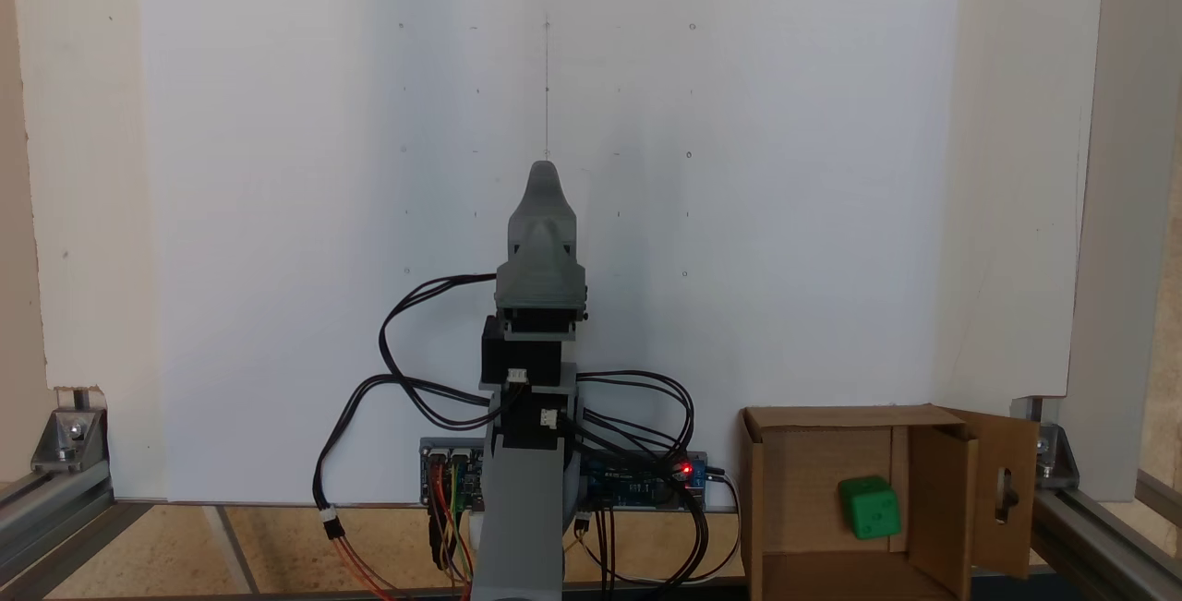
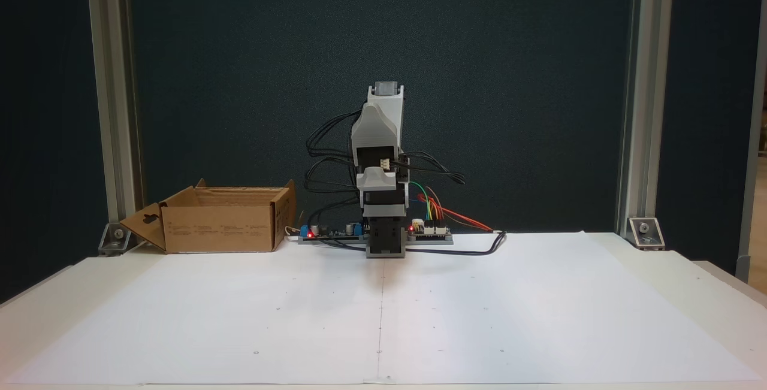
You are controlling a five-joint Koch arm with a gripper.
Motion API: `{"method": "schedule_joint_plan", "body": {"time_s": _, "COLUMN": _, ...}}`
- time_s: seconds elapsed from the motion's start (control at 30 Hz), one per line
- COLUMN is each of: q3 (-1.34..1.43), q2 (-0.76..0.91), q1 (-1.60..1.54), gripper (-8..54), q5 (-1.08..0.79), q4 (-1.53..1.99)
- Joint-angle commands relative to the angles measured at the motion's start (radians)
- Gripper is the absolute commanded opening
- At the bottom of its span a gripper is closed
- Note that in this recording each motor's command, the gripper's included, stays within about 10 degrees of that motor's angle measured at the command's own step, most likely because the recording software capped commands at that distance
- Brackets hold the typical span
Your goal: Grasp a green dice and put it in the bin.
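One green dice inside one bin; arm folded upright.

Dice lying on bin floor, near a side wall, two dark pips visible on upper face. Bin standing at counter edge beside arm base; one flap with cut-out slot swung outward. Small printed lines on bin's outer wall, too small to read. One end effector raised over white paper sheet, empty, fingers one behind the other; spread or pressed together cannot be told. Two red LEDs lit on circuit boards at base.
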Motion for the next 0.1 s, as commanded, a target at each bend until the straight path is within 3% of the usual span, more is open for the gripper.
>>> {"method": "schedule_joint_plan", "body": {"time_s": 0.0, "q3": 0.048, "q2": 0.112, "q1": -0.014, "gripper": 44.5, "q5": 0.017, "q4": -0.041}}
{"method": "schedule_joint_plan", "body": {"time_s": 0.07, "q3": 0.048, "q2": 0.112, "q1": -0.014, "gripper": 44.5, "q5": 0.017, "q4": -0.041}}
